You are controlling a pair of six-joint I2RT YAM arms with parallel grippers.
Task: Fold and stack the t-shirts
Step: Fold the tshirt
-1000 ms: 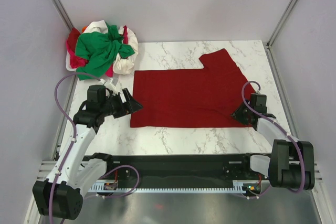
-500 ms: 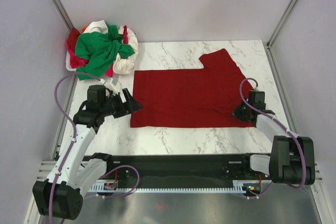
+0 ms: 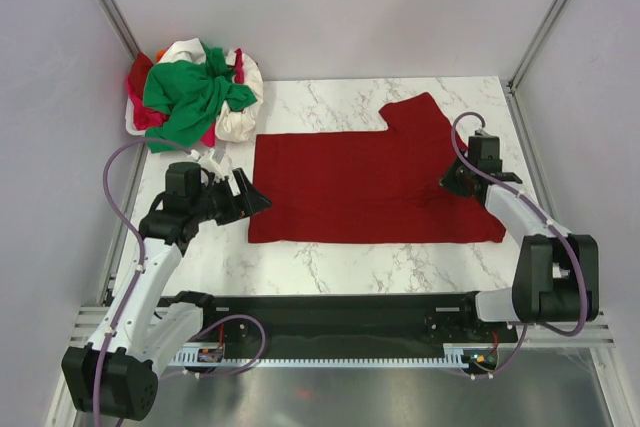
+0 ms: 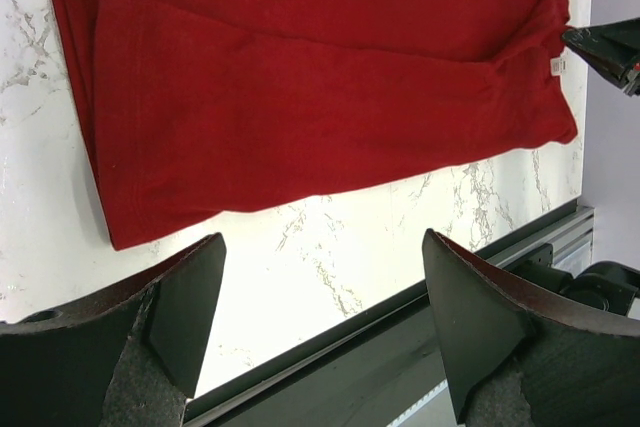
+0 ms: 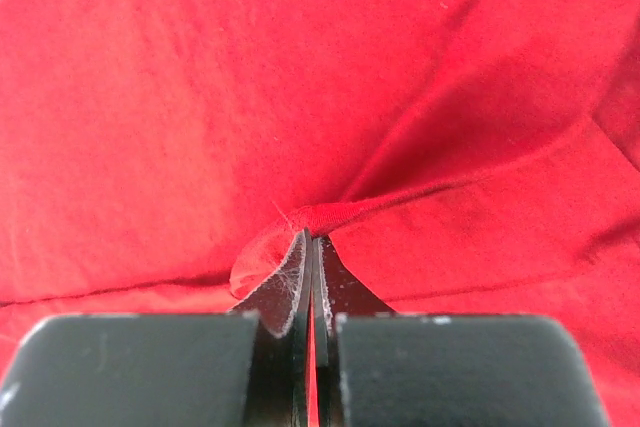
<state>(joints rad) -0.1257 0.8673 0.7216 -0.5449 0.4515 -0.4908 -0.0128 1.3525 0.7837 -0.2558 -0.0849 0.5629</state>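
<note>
The dark red t-shirt (image 3: 360, 182) lies spread flat on the marble table, partly folded, one sleeve sticking out at the back right. It fills the right wrist view (image 5: 200, 97) and the top of the left wrist view (image 4: 300, 97). My right gripper (image 3: 452, 183) is shut on a pinch of the shirt's right edge and lifts a ridge of cloth (image 5: 330, 217). My left gripper (image 3: 255, 199) is open and empty, just off the shirt's near left corner. A small white tag (image 4: 557, 66) shows near the right gripper.
A pile of crumpled t-shirts sits at the back left corner: bright green (image 3: 190, 92) on top, white (image 3: 240, 117) and pinkish-red (image 3: 140, 97) under it. Grey walls close in the table on both sides. A black rail (image 3: 330, 312) runs along the near edge.
My right gripper has moved away from the near edge toward the back, dragging the shirt's right part with it. The left arm has not moved.
</note>
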